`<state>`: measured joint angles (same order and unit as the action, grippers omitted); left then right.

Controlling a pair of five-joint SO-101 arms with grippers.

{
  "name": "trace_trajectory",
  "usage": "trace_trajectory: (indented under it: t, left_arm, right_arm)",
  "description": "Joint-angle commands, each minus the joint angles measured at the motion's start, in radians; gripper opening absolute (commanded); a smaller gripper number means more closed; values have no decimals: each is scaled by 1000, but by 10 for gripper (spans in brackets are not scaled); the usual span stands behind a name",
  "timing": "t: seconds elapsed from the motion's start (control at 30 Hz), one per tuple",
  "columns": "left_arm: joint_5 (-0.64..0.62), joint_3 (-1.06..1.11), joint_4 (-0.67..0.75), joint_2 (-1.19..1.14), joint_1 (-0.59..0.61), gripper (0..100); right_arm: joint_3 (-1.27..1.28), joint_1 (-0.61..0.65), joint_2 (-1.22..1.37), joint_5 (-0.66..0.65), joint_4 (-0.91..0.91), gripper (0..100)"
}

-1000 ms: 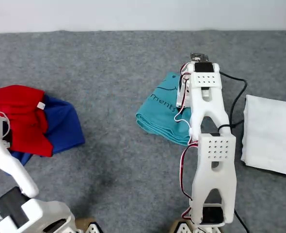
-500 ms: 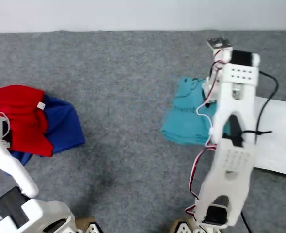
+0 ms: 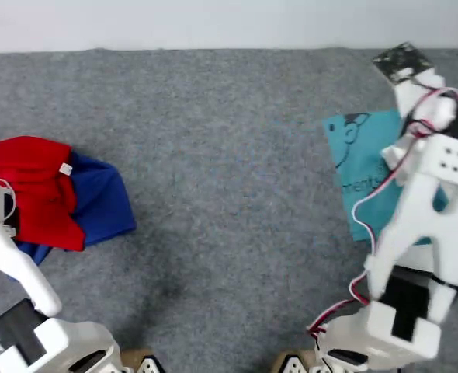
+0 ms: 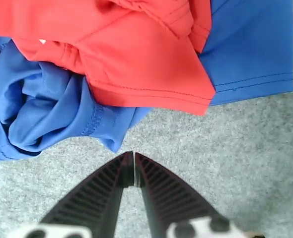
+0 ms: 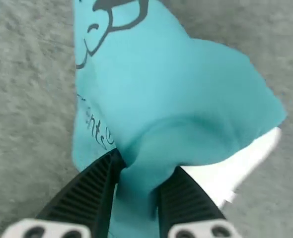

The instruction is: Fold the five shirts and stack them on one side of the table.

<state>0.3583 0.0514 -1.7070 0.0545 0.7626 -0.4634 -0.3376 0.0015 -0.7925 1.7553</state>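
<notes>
A folded teal shirt [image 3: 362,167] with dark print hangs at the table's right side, my right gripper [image 5: 136,171] shut on its edge. In the right wrist view the teal shirt [image 5: 171,94] drapes partly over a white shirt [image 5: 233,171] below it. The right arm [image 3: 423,210] covers most of that white shirt from above. At the left, a crumpled red shirt [image 3: 31,186] lies on a blue shirt [image 3: 101,198]. My left gripper [image 4: 134,168] is shut and empty, just off the blue shirt [image 4: 47,119] and the red shirt [image 4: 136,54].
Grey felt covers the table [image 3: 213,155]. A pale wall runs along the far edge [image 3: 213,23]. The left arm's base [image 3: 27,326] stands at the near left corner, and the right arm's base [image 3: 376,342] at the near right.
My right arm has swung from the middle to the right, carrying the teal shirt over the white shirt. The left arm and the red and blue shirts have not moved.
</notes>
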Motion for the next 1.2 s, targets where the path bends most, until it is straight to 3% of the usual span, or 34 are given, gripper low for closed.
trace_trajectory:
  t: [0.0,0.2,0.53,0.73,0.87,1.17]
  left_arm:
    - [3,-7,5,44,-6,15]
    - [3,-7,5,44,-6,15]
    - [3,-7,5,44,-6,15]
    - [3,-7,5,44,-6,15]
    - [3,-7,5,44,-6,15]
    - [3,-5,5,37,-6,15]
  right_arm:
    - [-8,-65,-56,-32,36,10]
    - [-8,-127,-2,-25,38,10]
    - [6,-110,-113,20,41,10]
    - [46,-134,7,12,8,10]
    - [43,-196,140,-6,-130,10]
    - [41,-318,337,-204,-496,10]
